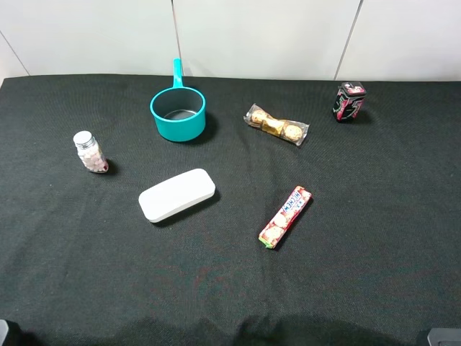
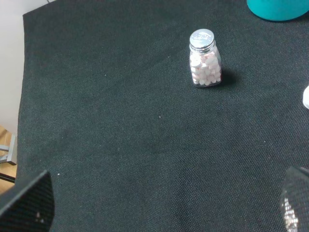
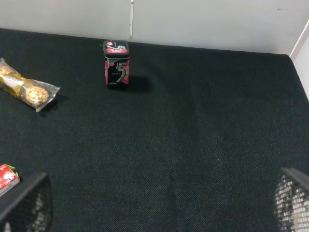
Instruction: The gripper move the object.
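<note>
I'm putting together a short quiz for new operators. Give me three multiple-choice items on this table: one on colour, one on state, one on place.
1. The pot is: A red, B teal, C white.
2. The white case is: A standing on end, B lifted off the cloth, C lying flat.
3. The tin stands: A back right, alone, B inside the pot, C on the case.
Answers: B, its wall is teal; C, it rests flat, untouched; A, it sits apart at back right.
</note>
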You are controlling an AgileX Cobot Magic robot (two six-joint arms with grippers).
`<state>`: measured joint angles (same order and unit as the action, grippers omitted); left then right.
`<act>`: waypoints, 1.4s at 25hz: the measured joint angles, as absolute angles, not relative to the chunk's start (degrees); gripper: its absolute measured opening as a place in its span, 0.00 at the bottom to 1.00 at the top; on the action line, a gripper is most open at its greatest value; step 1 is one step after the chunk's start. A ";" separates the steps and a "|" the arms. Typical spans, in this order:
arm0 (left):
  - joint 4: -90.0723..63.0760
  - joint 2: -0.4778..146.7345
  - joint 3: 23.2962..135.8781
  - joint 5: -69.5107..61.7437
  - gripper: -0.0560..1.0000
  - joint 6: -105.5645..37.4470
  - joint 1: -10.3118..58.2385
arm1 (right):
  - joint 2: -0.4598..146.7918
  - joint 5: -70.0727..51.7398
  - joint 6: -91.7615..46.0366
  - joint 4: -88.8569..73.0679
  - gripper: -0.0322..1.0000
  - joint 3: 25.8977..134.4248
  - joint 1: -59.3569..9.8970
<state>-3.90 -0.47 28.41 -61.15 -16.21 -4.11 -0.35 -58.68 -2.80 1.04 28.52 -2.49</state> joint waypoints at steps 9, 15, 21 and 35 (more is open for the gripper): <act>-3.90 -0.47 28.41 -61.15 0.99 -16.21 -4.11 | -0.35 -58.68 -2.80 1.04 0.70 28.52 -2.49; -3.90 -0.47 28.41 -61.15 0.99 -16.21 -4.11 | -0.35 -58.68 -2.80 1.04 0.70 28.52 -2.49; -3.90 -0.47 28.41 -61.15 0.99 -16.21 -4.11 | -0.35 -58.68 -2.80 1.04 0.70 28.52 -2.49; -3.90 -0.47 28.41 -61.15 0.99 -16.21 -4.11 | 11.72 -58.58 -3.40 0.80 0.70 35.39 -2.49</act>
